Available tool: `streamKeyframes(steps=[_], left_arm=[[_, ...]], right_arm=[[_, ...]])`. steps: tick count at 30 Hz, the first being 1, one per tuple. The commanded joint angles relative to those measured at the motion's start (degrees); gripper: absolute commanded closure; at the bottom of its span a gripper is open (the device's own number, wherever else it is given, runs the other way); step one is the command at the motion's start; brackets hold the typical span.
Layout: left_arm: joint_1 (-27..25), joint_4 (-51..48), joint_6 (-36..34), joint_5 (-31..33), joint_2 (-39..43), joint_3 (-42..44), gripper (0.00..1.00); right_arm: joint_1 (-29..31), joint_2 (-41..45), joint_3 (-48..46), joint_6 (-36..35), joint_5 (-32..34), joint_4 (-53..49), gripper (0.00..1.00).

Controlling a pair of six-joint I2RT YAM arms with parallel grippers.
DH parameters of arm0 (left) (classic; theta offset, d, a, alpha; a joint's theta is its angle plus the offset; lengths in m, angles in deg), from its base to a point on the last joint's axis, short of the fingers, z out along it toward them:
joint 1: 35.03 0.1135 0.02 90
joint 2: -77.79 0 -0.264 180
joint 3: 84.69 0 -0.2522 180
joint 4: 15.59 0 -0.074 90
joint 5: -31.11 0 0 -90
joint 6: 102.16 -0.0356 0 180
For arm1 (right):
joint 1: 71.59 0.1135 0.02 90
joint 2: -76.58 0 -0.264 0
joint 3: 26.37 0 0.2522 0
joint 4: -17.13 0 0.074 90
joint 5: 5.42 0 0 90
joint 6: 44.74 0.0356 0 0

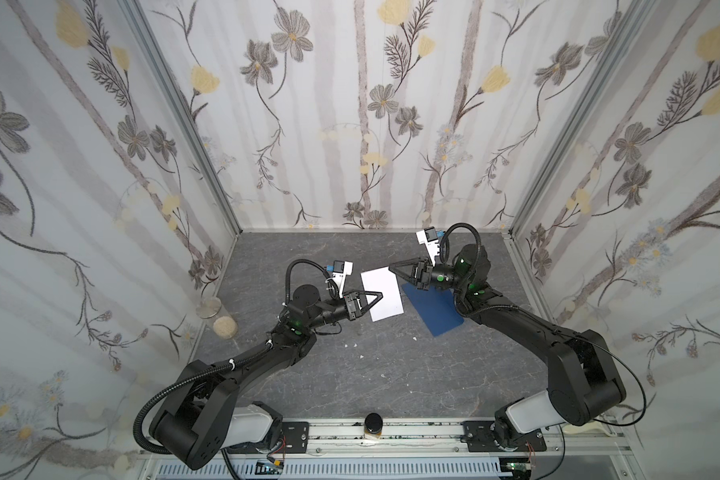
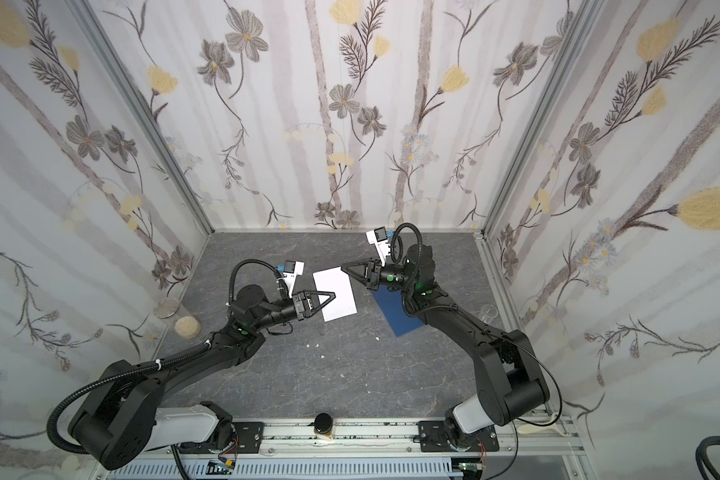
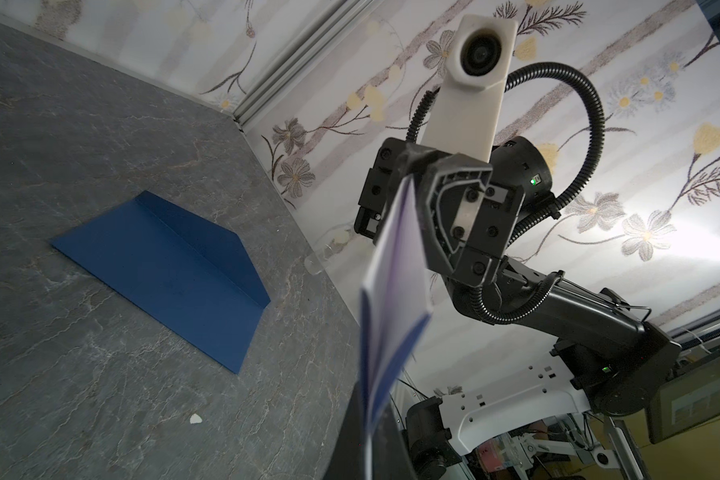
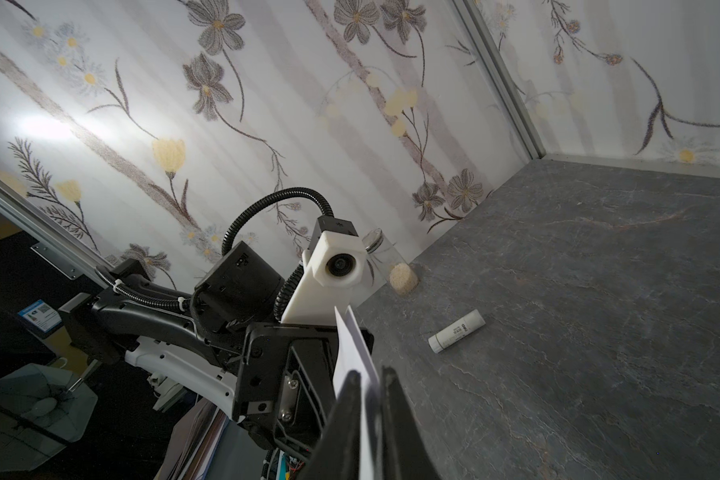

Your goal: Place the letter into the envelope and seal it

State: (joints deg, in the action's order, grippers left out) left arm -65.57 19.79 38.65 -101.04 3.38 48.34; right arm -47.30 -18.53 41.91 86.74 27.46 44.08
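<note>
The letter hangs above the table at mid-scene, plain white side up. It looks folded, since 2 layers with blue edging show in the left wrist view. The left gripper is clamped on its near-left edge, and the right gripper is pinched shut on its far-right corner. The envelope lies flat just right of the letter, partly under the right arm, with its flap open and nothing inside. By my reading, the folding is about done, while inserting, gluing and closing the flap are not yet done. A white glue stick lies loose on the table.
</note>
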Motion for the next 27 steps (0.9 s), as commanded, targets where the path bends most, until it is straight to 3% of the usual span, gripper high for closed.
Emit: streamKeyframes(steps=[1,4,6,8,12,14,15,17,21,24,27], left_arm=[[-0.1,1.9,-0.4,-0.5,-0.3,-0.8,1.00],[0.0,1.9,-0.4,-0.4,-0.4,-0.9,1.00],[0.0,1.9,-0.4,-0.3,-0.4,-1.0,1.00],[-0.1,1.9,-0.4,-0.2,-0.4,-1.1,1.00],[-0.1,1.9,-0.4,-0.5,-0.3,-1.2,1.00],[0.0,1.9,-0.4,-0.4,-0.4,-1.1,1.00],[0.0,1.9,-0.4,-0.4,-0.3,-1.0,1.00],[0.0,1.9,-0.4,-0.5,-0.5,-0.9,1.00],[0.0,1.9,-0.3,-0.6,-0.3,-0.8,1.00],[0.0,1.9,-0.4,-0.2,-0.3,-0.9,1.00],[0.0,1.9,-0.5,-0.2,-0.3,-1.1,1.00]], right_arm=[[-0.1,-0.2,0.3,0.6,-1.1,3.4,1.00],[-0.1,0.2,0.1,0.3,-0.9,3.0,1.00],[-0.2,0.4,-0.2,0.0,-0.7,2.5,0.76],[-0.2,0.7,-0.4,-0.3,-0.6,2.2,0.65],[-0.2,1.0,-0.8,-0.3,-0.3,2.1,0.61],[-0.3,1.2,-0.9,-0.4,-0.1,2.0,0.64],[-0.4,1.2,-0.8,-0.4,0.0,2.0,0.72],[-0.5,1.1,-0.5,-0.4,0.0,1.8,1.00],[-0.6,0.9,0.0,-0.5,0.2,1.1,1.00],[-0.6,1.0,0.0,-0.7,0.1,0.7,0.67],[-0.6,1.5,-0.6,-0.9,0.2,0.6,0.62]])
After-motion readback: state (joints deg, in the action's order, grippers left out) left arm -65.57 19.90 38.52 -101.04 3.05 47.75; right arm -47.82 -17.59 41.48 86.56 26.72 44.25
